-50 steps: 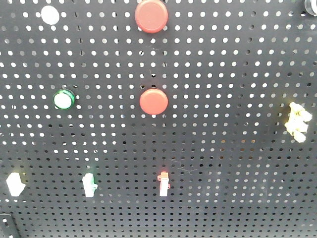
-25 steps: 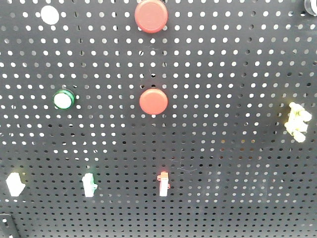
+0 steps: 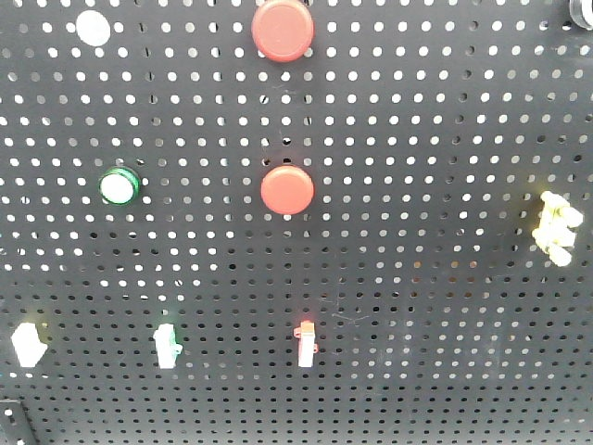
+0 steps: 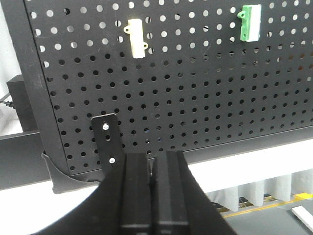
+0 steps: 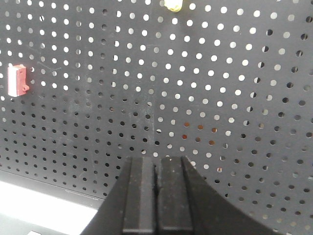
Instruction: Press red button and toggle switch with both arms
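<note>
In the front view a black pegboard (image 3: 435, 139) carries two red buttons, one at mid-height (image 3: 287, 189) and a larger one at the top edge (image 3: 283, 30). Along the lower row sit three toggle switches: white (image 3: 28, 345), pale green (image 3: 167, 345) and red (image 3: 305, 343). Neither arm shows in that view. My left gripper (image 4: 152, 157) is shut on nothing, below a cream switch (image 4: 137, 37) and a green switch (image 4: 250, 22). My right gripper (image 5: 156, 161) is shut and empty, facing the board, with the red switch (image 5: 17, 81) far to its upper left.
A green round button (image 3: 119, 185) and a white round cap (image 3: 93, 28) sit on the board's left, and a yellow fitting (image 3: 556, 227) on its right. A black bracket (image 4: 107, 142) holds the board's lower corner by the left gripper, above a white surface (image 4: 254, 166).
</note>
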Available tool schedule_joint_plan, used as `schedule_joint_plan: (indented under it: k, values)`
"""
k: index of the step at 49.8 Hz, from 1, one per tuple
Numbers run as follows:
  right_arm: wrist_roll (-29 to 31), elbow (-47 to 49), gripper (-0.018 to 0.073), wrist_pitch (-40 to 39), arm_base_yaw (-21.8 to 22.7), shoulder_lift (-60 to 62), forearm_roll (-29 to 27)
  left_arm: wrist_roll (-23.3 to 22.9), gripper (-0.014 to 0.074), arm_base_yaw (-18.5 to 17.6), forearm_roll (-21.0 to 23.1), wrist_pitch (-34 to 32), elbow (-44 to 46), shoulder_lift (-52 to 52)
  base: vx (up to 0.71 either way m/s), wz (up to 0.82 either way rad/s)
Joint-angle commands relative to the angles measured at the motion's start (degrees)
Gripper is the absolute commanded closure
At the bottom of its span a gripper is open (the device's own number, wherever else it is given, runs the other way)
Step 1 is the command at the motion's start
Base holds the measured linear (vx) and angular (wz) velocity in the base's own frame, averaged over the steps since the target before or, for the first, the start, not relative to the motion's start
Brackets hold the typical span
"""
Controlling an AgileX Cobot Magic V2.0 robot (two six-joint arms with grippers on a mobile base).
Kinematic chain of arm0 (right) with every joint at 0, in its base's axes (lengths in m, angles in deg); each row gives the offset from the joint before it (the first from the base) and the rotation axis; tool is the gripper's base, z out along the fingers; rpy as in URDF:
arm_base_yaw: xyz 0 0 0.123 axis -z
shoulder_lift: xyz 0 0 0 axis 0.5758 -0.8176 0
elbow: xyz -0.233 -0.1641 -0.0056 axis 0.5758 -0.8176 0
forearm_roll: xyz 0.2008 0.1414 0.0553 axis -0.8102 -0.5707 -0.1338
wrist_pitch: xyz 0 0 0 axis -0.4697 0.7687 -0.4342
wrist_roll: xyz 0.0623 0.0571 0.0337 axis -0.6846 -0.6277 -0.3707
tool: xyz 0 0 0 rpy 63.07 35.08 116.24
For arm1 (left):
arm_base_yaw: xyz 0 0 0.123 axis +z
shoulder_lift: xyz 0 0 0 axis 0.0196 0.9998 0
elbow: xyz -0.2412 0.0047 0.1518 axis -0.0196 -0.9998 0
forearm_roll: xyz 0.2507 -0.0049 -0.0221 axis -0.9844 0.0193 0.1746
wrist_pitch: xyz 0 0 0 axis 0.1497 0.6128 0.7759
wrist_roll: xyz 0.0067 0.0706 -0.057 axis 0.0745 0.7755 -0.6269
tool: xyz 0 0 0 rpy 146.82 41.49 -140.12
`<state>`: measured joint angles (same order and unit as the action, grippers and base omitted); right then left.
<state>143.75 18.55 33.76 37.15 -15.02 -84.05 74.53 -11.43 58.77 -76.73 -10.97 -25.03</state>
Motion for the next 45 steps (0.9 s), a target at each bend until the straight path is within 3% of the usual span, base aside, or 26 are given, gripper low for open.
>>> schedule_joint_plan:
  k: [1, 3, 6, 11, 14, 17, 20, 25, 45]
  values:
    - [-2.5, 0.9, 0.0562, -2.2, 0.4, -0.8, -0.2, -0.1, 0.0594, 0.1, 0.4, -4.3, -1.8, -0.9, 0.00, 0.00]
    - [-7.1, 0.1, 0.0562, -0.8, 0.4, -0.8, 2.3, -0.1, 0.0594, 0.1, 0.4, -4.3, -1.8, -0.9, 0.00, 0.00]
    - [-17.2, -0.7, 0.0562, 1.4, 0.4, -0.8, 10.7, -0.1, 0.0594, 0.1, 0.4, -4.3, -1.8, -0.9, 0.00, 0.00]
    - [-41.0, -3.0, 0.0562, 1.7, 0.4, -0.6, 31.3, -0.1, 0.0594, 0.1, 0.4, -4.3, -1.8, -0.9, 0.00, 0.00]
    - [-54.0, -4.8, 0.0562, -1.0, 0.4, 0.1, 43.6, -0.1, 0.0594, 0.1, 0.4, -4.3, -1.8, -0.9, 0.00, 0.00]
    - [-65.8, -7.1, 0.0562, -5.8, 0.4, 1.4, 52.3, -0.1, 0.0594, 0.1, 0.4, -4.3, -1.8, -0.9, 0.00, 0.00]
    - [-73.0, -9.9, 0.0562, -10.6, 0.4, 3.2, 58.8, -0.1, 0.0594, 0.1, 0.4, -4.3, -1.8, -0.9, 0.00, 0.00]
    - [-77.6, -15.0, 0.0562, -15.9, 0.4, 6.9, 62.2, -0.1, 0.0594, 0.1, 0.4, -4.3, -1.8, -0.9, 0.00, 0.00]
    - [-76.7, -14.7, 0.0562, -12.5, 0.4, 7.7, 61.7, -0.1, 0.0594, 0.1, 0.4, -4.3, -1.8, -0.9, 0.00, 0.00]
